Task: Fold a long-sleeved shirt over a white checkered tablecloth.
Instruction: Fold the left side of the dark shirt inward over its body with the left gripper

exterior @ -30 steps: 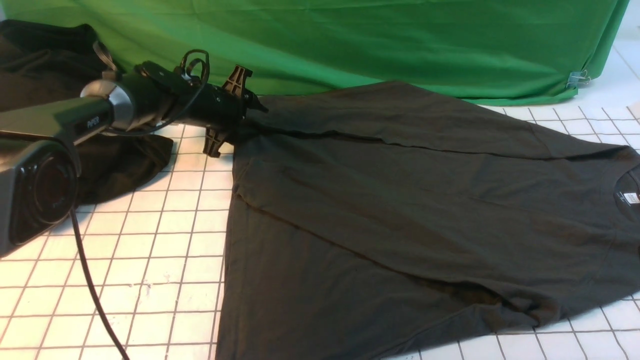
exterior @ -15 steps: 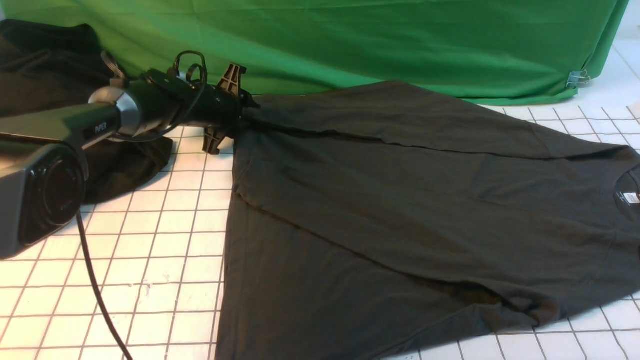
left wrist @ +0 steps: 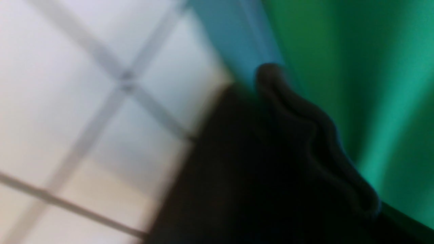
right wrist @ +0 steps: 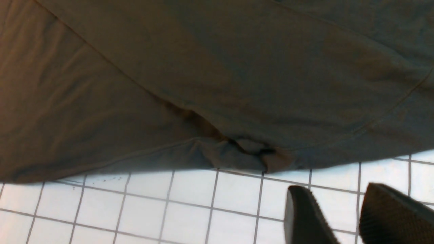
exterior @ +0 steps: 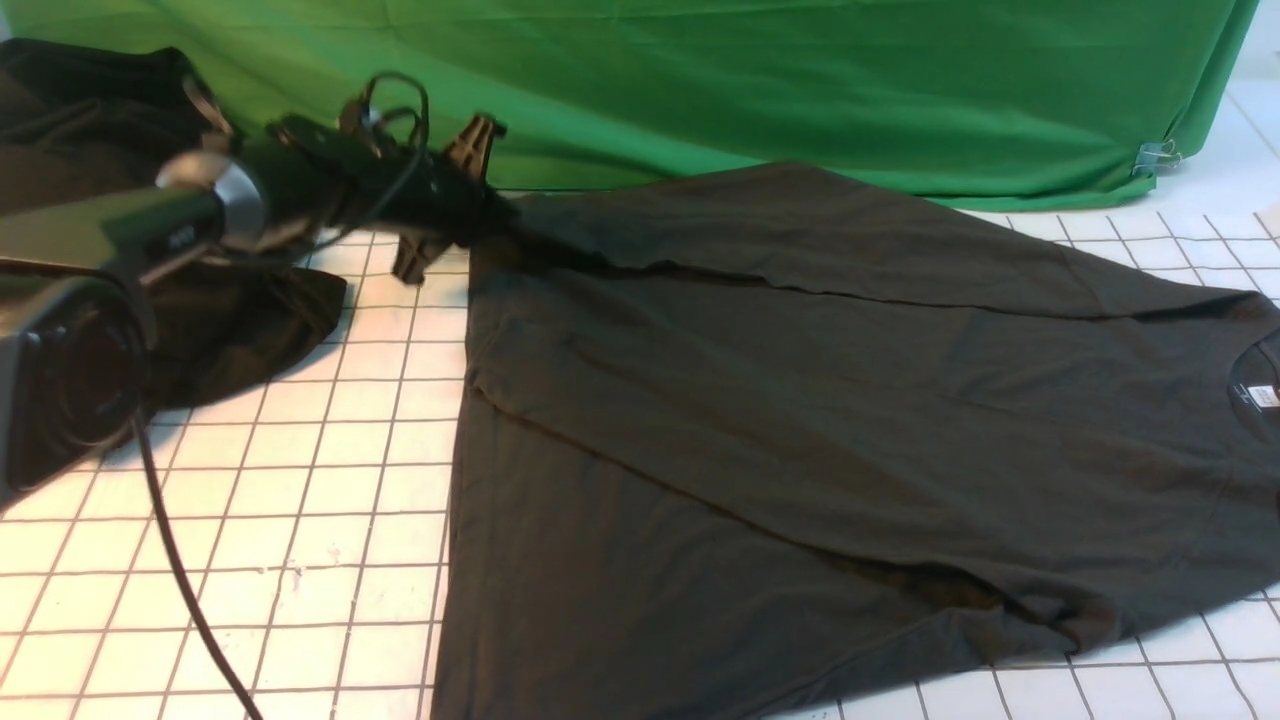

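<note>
The long-sleeved shirt (exterior: 800, 420) lies spread on the white checkered tablecloth (exterior: 330, 480), charcoal side up, its neck label (exterior: 1262, 395) at the right edge. My left gripper (exterior: 497, 213) is at the shirt's far left corner, shut on the fabric there. The blurred left wrist view shows a dark rolled edge of the shirt (left wrist: 305, 122) against the green cloth. My right gripper (right wrist: 334, 191) hangs open over bare tablecloth (right wrist: 190, 206), just off the shirt's near hem (right wrist: 244, 149), with nothing between its fingers. It is out of the front view.
A green cloth (exterior: 700, 90) hangs along the back, pinned by a binder clip (exterior: 1155, 155) at the right. A deeper-black garment (exterior: 250, 320) lies bunched at the back left, under my left arm. A cable (exterior: 180, 570) trails across the near left squares.
My left gripper has closed on the shirt's far left corner, and the arm has drawn back slightly and risen a little. The rest of the shirt has not moved.
</note>
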### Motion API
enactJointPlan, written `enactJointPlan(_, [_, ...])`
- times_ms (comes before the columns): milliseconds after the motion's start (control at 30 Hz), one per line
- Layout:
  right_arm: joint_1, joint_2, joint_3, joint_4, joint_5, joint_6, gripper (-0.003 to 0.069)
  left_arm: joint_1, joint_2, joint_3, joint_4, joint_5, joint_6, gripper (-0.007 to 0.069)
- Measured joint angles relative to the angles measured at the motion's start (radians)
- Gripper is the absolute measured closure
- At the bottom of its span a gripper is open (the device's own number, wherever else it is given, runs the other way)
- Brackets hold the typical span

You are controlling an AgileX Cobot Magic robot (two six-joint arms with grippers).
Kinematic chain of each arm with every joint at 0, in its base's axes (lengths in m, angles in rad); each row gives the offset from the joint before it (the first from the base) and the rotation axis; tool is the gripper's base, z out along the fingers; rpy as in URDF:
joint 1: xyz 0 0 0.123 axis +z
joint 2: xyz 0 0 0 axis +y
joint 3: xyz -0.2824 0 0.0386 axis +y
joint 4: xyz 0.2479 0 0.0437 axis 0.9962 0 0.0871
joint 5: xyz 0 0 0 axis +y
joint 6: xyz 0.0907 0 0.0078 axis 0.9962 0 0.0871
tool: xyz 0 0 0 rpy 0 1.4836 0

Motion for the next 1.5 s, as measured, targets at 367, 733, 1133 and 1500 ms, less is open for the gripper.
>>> enactJointPlan(367, [0.0, 0.0, 0.0, 0.0, 0.01, 0.02, 0.0417, -0.006, -0.27, 0.0, 0.116, 0.259, 0.126, 0.0613])
enactJointPlan(733, [0.0, 0.0, 0.0, 0.0, 0.011, 0.02, 0.0417, -0.2, -0.396, 0.311, 0.671, 0.494, 0.071, 0.0613])
enactJointPlan(1133, [0.0, 0.0, 0.0, 0.001, 0.011, 0.019, 0.0417, -0.242, -0.393, 0.576, 0.735, 0.29, -0.051, 0.061])
enactJointPlan(1500, [0.0, 0.0, 0.0, 0.001, 0.011, 0.037, 0.0417, -0.242, -0.485, 0.556, 0.845, 0.352, -0.104, 0.0379])
